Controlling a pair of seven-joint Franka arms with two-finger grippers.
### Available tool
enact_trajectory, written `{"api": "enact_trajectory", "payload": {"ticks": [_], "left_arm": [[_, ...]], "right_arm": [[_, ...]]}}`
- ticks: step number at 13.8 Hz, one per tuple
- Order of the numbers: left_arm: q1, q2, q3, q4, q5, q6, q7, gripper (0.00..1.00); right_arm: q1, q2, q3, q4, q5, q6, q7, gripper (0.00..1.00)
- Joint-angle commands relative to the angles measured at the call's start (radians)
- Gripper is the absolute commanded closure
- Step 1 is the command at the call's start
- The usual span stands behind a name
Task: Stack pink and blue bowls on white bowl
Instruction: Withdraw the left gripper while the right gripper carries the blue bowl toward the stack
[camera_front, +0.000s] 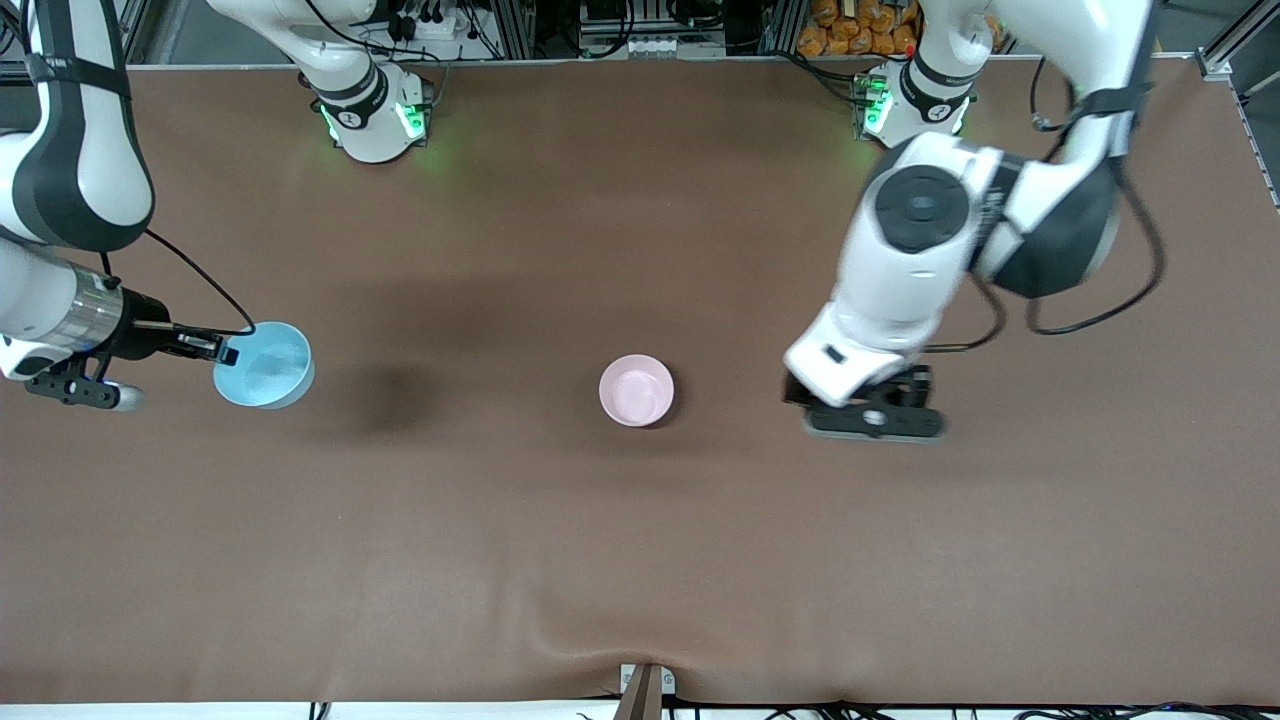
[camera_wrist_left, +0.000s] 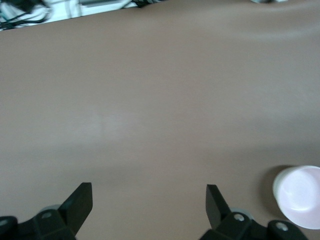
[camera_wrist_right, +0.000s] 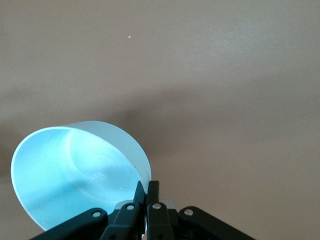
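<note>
The light blue bowl (camera_front: 265, 365) hangs tilted in the air over the right arm's end of the table. My right gripper (camera_front: 225, 350) is shut on its rim, one finger inside and one outside; the right wrist view shows the bowl (camera_wrist_right: 75, 170) and the gripper (camera_wrist_right: 147, 186). The pale pink bowl (camera_front: 636, 390) stands upright at the middle of the table and also shows in the left wrist view (camera_wrist_left: 299, 196). My left gripper (camera_front: 872, 420) is open and empty over bare table, beside the pink bowl toward the left arm's end (camera_wrist_left: 149, 192). No separate white bowl shows.
The brown table cover (camera_front: 640, 560) is wrinkled at the edge nearest the front camera. A small bracket (camera_front: 645, 688) sits at that edge. Both arm bases (camera_front: 370, 110) stand along the table's back edge.
</note>
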Motion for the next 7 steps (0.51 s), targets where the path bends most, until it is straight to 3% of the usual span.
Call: {"api": "enact_trajectory", "payload": {"ticks": [1, 3, 7], "left_arm": [[0.103, -0.062, -0.008, 0.002, -0.085, -0.053, 0.04, 0.0], [0.154, -0.092, -0.015, 0.001, -0.092, -0.098, 0.048, 0.0], [0.157, -0.128, -0.011, -0.001, -0.097, -0.153, 0.047, 0.0]], "right_arm": [[0.056, -0.032, -0.002, -0.018, 0.012, 0.004, 0.1, 1.0], [0.106, -0.029, -0.002, -0.006, 0.012, 0.004, 0.197, 1.0], [0.126, -0.027, -0.001, 0.0, 0.012, 0.001, 0.22, 1.0]]}}
